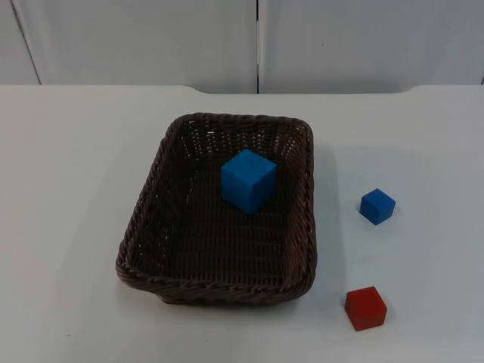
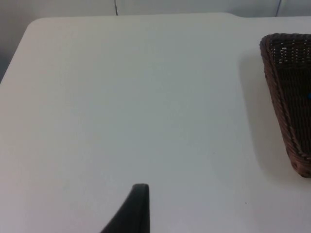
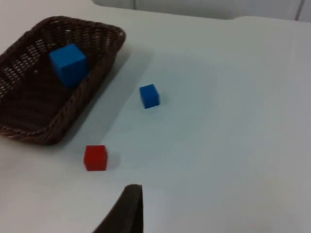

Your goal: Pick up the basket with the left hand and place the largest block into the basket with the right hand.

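A dark brown wicker basket (image 1: 215,291) rests flat on the white table, a little left of centre. A large blue block (image 1: 249,180) sits inside it, toward the back right of its floor. My left gripper (image 2: 137,208) hangs over bare table to the left of the basket (image 2: 286,97), well apart from it. My right gripper (image 3: 129,208) is above the table on the right side, away from the basket (image 3: 77,21) and the large blue block (image 3: 69,64). Both arms wait off to the sides.
A small blue block (image 1: 377,206) (image 3: 149,95) lies on the table right of the basket. A red block (image 1: 365,308) (image 3: 95,158) of similar size lies nearer the front edge. The grey partition wall (image 1: 257,41) closes the far side.
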